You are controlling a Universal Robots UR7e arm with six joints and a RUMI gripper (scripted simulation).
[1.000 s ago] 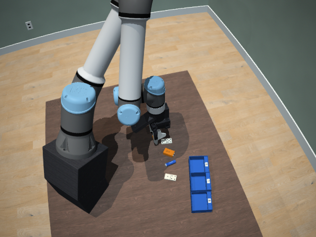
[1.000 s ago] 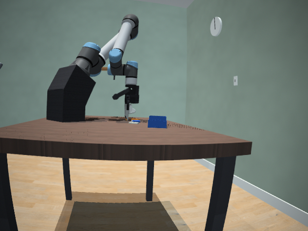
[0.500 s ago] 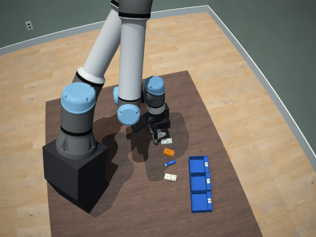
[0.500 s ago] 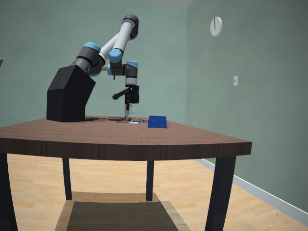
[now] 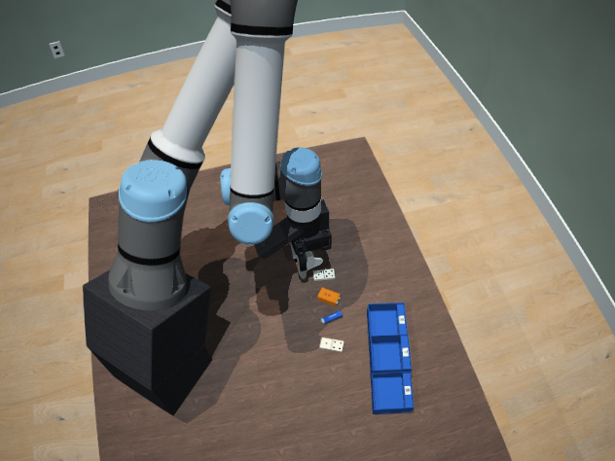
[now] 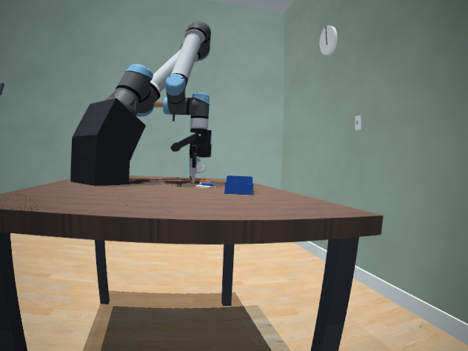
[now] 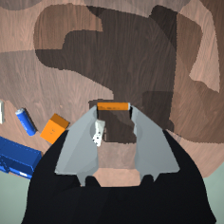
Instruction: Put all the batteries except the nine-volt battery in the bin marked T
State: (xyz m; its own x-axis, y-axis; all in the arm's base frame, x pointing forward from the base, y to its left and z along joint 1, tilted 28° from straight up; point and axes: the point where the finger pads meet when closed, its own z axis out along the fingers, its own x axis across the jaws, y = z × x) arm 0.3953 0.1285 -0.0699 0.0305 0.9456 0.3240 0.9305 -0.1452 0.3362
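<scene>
My gripper (image 5: 303, 270) is down at the table top, shut on a small orange battery (image 7: 113, 106) that lies crosswise between the fingertips in the wrist view. A blue cylindrical battery (image 5: 332, 317) lies on the table, and it also shows in the wrist view (image 7: 26, 121). The orange block-shaped nine-volt battery (image 5: 328, 296) lies between the gripper and the blue battery, and shows in the wrist view (image 7: 54, 128). Three blue bins (image 5: 389, 357) stand upright in a row to the right. Their labels are too small to read.
One white domino (image 5: 323, 273) lies right beside the gripper, and another (image 5: 332, 343) lies past the blue battery. The robot's black base (image 5: 146, 327) stands at the table's left. The bins show as a low blue block in the side view (image 6: 238, 185).
</scene>
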